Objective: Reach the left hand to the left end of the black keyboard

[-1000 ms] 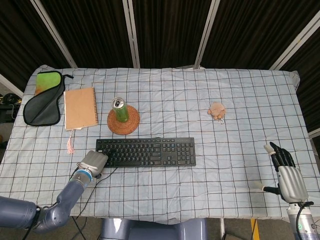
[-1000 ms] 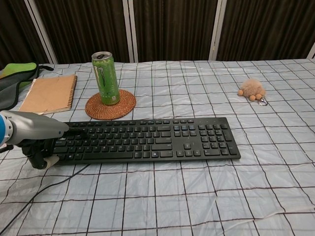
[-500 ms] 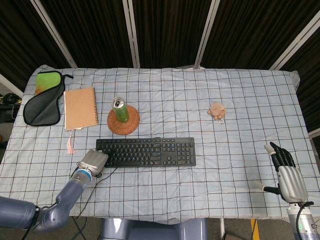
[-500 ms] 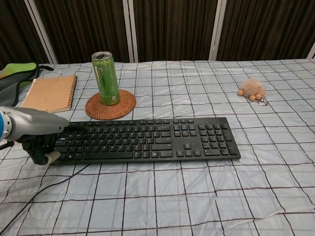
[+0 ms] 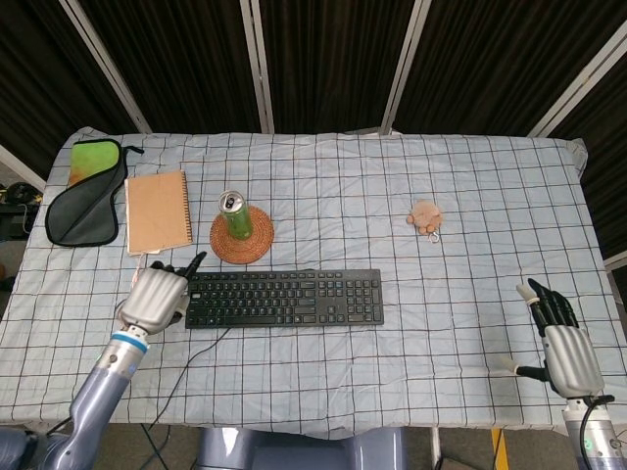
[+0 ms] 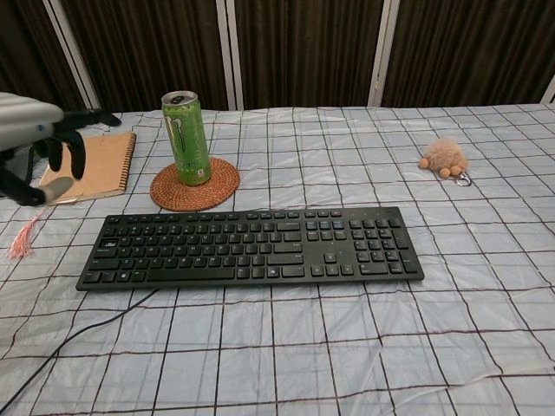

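Note:
The black keyboard [image 5: 284, 298] [image 6: 251, 247] lies across the middle of the checked tablecloth, its left end uncovered. My left hand [image 5: 157, 299] [image 6: 35, 147] hovers just off that left end, lifted above the table. Its fingers are spread and curved and it holds nothing. In the chest view it hangs over the notebook's near corner, apart from the keyboard. My right hand [image 5: 563, 338] rests near the table's front right edge with its fingers stretched out and nothing in them. It does not show in the chest view.
A green can [image 5: 234, 214] [image 6: 186, 137] stands on a woven coaster [image 6: 194, 184] behind the keyboard. A brown notebook [image 5: 158, 211] and a dark pouch [image 5: 86, 193] lie at the far left. A small plush keychain [image 5: 426, 215] sits right of centre. The keyboard cable [image 6: 78, 338] runs toward the front edge.
My left hand has lifted off the keyboard's front left corner, risen and shifted left and back, and its fingers have spread. The right hand has not moved.

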